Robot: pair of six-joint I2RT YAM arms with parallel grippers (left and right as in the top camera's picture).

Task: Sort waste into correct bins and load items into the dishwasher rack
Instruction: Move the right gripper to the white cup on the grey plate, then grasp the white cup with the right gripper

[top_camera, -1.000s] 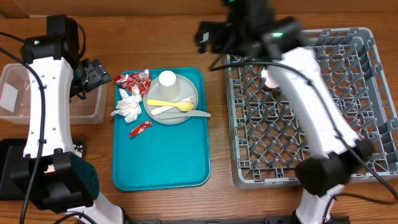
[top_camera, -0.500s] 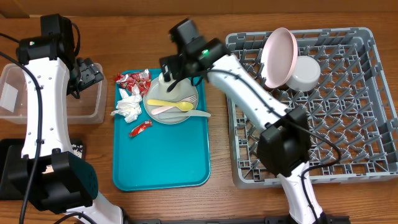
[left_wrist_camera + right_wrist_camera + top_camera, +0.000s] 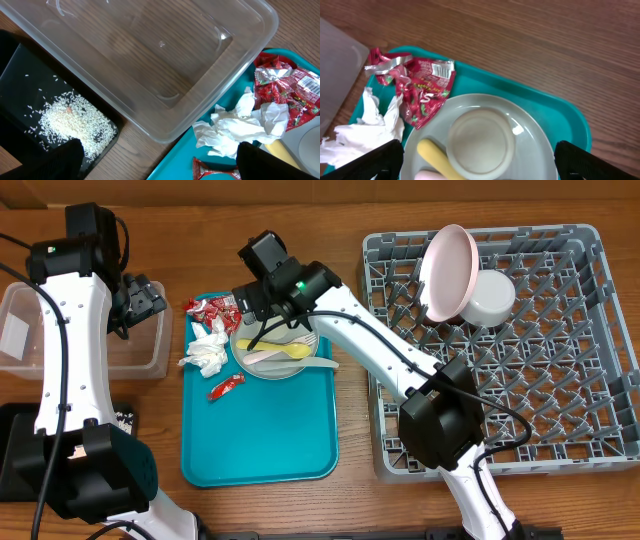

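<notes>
The grey plate (image 3: 280,352) sits on the teal tray (image 3: 260,430) with yellow and white cutlery (image 3: 285,350) on it. My right gripper (image 3: 262,298) is open, hovering over the small white cup (image 3: 480,140), which stands on the grey plate (image 3: 535,145). Red wrappers (image 3: 212,307) and a crumpled napkin (image 3: 207,350) lie at the tray's left, with another wrapper (image 3: 226,387) below. My left gripper (image 3: 140,305) is open over the clear tub's (image 3: 60,330) right end. The pink plate (image 3: 447,272) and whitish bowl (image 3: 488,297) stand in the rack (image 3: 520,400).
The black tray (image 3: 30,70) holds rice (image 3: 70,122) with a small orange bit; it lies beside the clear tub (image 3: 150,55), which looks empty. The napkin (image 3: 240,125) and wrappers (image 3: 285,90) lie at the teal tray's (image 3: 175,155) edge.
My right arm swung from the rack leftward to above the cup on the tray, leaving the pink plate standing in the rack. The left arm has barely moved.
</notes>
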